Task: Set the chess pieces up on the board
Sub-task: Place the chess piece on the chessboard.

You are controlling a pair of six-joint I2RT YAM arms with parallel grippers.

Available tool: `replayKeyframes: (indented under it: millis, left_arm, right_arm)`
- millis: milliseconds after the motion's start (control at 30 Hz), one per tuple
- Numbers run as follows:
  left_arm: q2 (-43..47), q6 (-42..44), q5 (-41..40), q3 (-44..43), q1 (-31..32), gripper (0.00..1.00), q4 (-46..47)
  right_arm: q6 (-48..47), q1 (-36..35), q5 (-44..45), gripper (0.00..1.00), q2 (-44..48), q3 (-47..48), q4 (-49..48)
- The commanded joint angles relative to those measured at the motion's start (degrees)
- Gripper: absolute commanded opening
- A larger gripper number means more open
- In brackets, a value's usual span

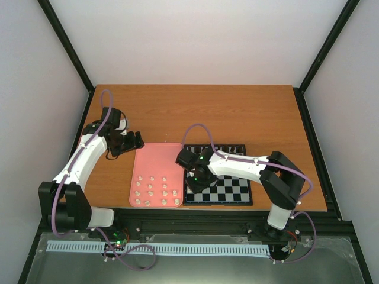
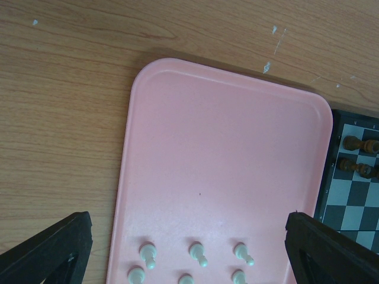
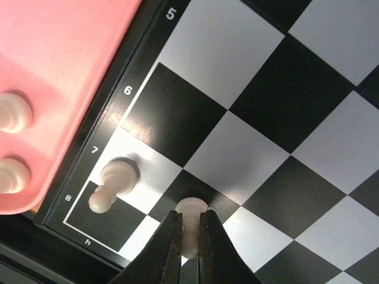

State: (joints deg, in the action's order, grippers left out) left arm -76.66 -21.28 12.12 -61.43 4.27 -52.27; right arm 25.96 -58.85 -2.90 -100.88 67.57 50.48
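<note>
Rt wrist view, nearest: slim black fingers (image 3: 172, 242) of right gripper (image 3: 189, 228) pinched together on small rounded cream-white chess piece (image 3: 190, 207), over a dark square near board corner. Touching square or not, can't tell. Just beside, rank 7 by the rim: second cream piece (image 3: 117, 174), glossy, knob-headed. Upright or tipped, can't tell. Small square chessboard (image 3: 260, 89), smooth black and pale squares, black rim w/ printed numerals, legible only here.

Top view: a dozen or so more cream pieces (image 1: 156, 192) in rows at near end of flat pink rounded-corner plastic tray (image 1: 157, 157), tray edge against board's left side.

Farther: left gripper (image 2: 186, 218) near tray's far left corner, chunky black fingers (image 2: 56, 248) spread wide, nothing between.

Tiny dark brown pieces (image 2: 358, 145) on board's far ranks, clear only in left wrist view.

Underneath: wood-grain table (image 1: 249, 112), pale flecks visible close up.
</note>
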Motion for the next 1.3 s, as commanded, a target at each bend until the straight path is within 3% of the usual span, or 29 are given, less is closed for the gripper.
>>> replayKeyframes:
  millis: [0,300,467,933,1133,1267]
  left_arm:
    - [-0.1,-0.3,0.2,-1.5,-0.2,1.0,1.1]
    - [0.1,-0.3,0.2,-1.3,-0.2,1.0,1.1]
    - [0.2,-0.3,0.2,-1.2,-0.2,1.0,1.1]
    - [0.3,-0.3,0.2,-1.2,-0.2,1.0,1.1]
    - [0.2,-0.2,0.2,-1.4,-0.2,1.0,0.9]
    - [0.0,-0.3,0.3,-1.4,-0.2,1.0,1.1]
  right_arm:
    - [-0.7,0.4,-1.1,0.03,-1.2,1.3,-0.6]
    - [-0.6,0.4,-2.2,0.05,-1.7,0.9,-0.4]
    - [-0.1,0.4,-1.1,0.15,-1.9,1.1,0.2]
    - [-0.1,0.4,-0.7,0.2,-1.5,1.3,0.5]
    - [-0.9,0.3,-2.4,0.45,3.0,1.9,0.3]
    - [-1.0,0.3,1.1,0.47,4.2,5.5,5.2]
